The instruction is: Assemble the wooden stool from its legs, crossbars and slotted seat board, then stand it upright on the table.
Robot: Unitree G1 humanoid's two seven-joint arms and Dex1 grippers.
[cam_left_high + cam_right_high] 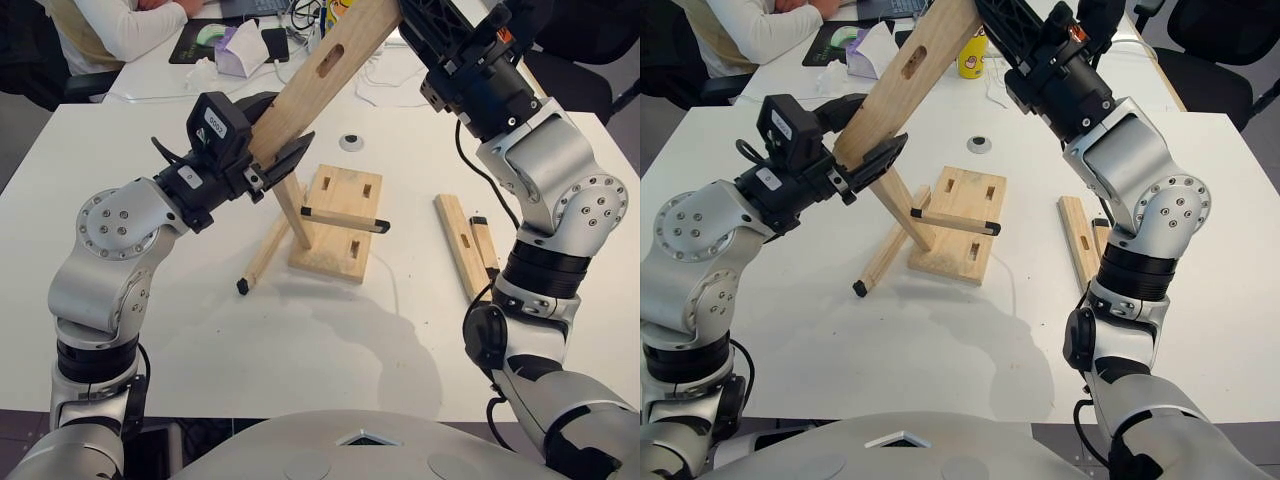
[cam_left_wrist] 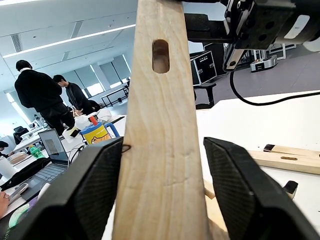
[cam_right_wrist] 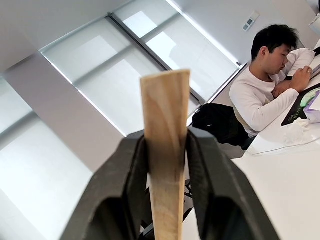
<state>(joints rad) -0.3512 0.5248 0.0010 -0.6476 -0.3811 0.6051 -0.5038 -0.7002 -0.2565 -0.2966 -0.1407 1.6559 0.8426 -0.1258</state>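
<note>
1. The slotted leg board [image 1: 330,65] hangs slanted in the air above the table [image 1: 200,330], held between both grippers.
2. The right gripper [image 3: 166,137] clamps the board's upper end, with a finger pressed against each face.
3. The left gripper [image 1: 285,125] straddles the lower end, its fingers [image 2: 95,190] closed against both edges of the board.
4. The seat board [image 1: 340,190] lies flat on the table beneath, slots facing up.
5. A black-tipped crossbar [image 1: 345,220] lies across the seat board, and a thin bar [image 1: 262,258] slants down beside it to the table.
6. A second leg board [image 1: 460,243] lies well to the right, with another bar [image 1: 484,245] just beside it.
</note>
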